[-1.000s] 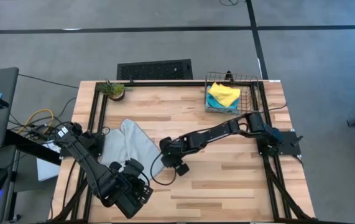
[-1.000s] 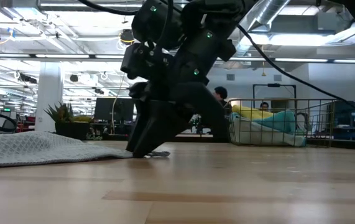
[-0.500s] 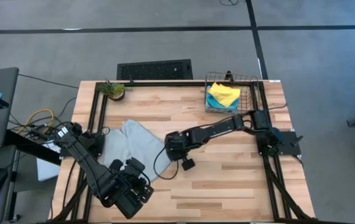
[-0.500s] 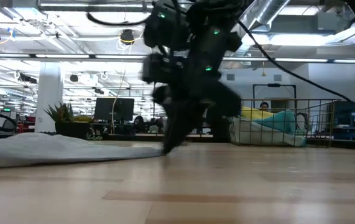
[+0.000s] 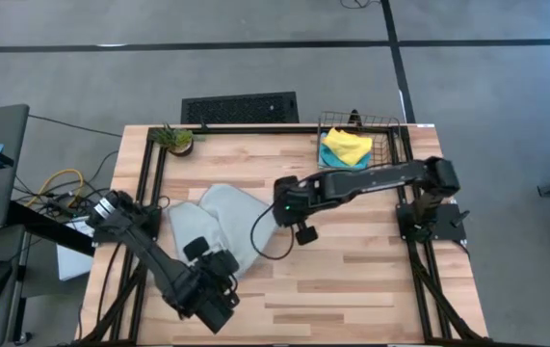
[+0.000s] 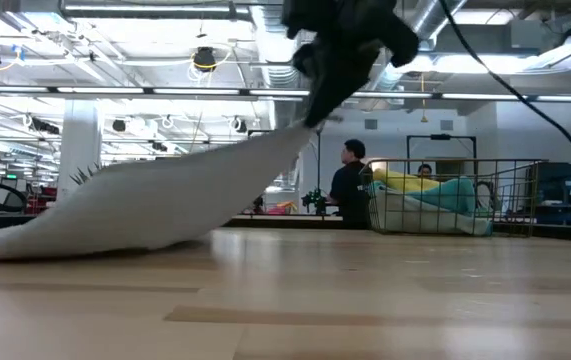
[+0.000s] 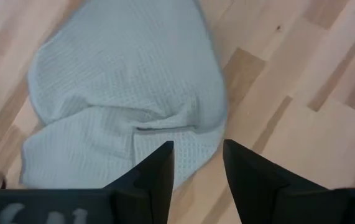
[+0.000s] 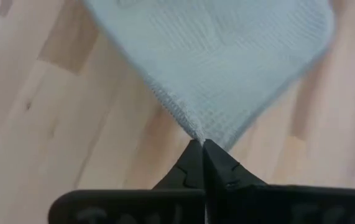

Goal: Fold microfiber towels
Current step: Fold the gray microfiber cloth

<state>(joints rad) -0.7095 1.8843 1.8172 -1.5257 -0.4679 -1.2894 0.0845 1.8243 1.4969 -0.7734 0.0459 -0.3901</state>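
Note:
A grey-green microfiber towel (image 5: 219,224) lies on the table's left half. One corner is raised, and the rest slopes down to the wood (image 6: 115,215). My right gripper (image 8: 201,149) is shut on that raised corner, well above the table (image 6: 315,105). My left gripper (image 7: 197,163) stands open over the towel's near end (image 7: 133,149), close to the table's near left (image 5: 197,251). A yellow towel (image 5: 349,145) and a cyan-blue one (image 6: 445,195) lie in the wire basket. My right gripper pinches the towel's corner (image 8: 196,134) between its two fingertips, coming from above and slanting down. The corner is lifted clear. The cloth runs down from it in a smooth slope, and its left part (image 6: 25,240) rests on the table.
The wire basket (image 5: 388,145) stands at the far right, and a small potted plant (image 5: 176,140) sits at the far left corner. Bare wood (image 5: 352,280) spreads over the near right. People show in the room beyond the table (image 6: 350,190).
My right gripper has shut on the towel's right corner, then risen and gone toward the table's right and far side. The corner has come up off the wood, drawing the cloth into a slope. The towel's left part has stayed on the table.

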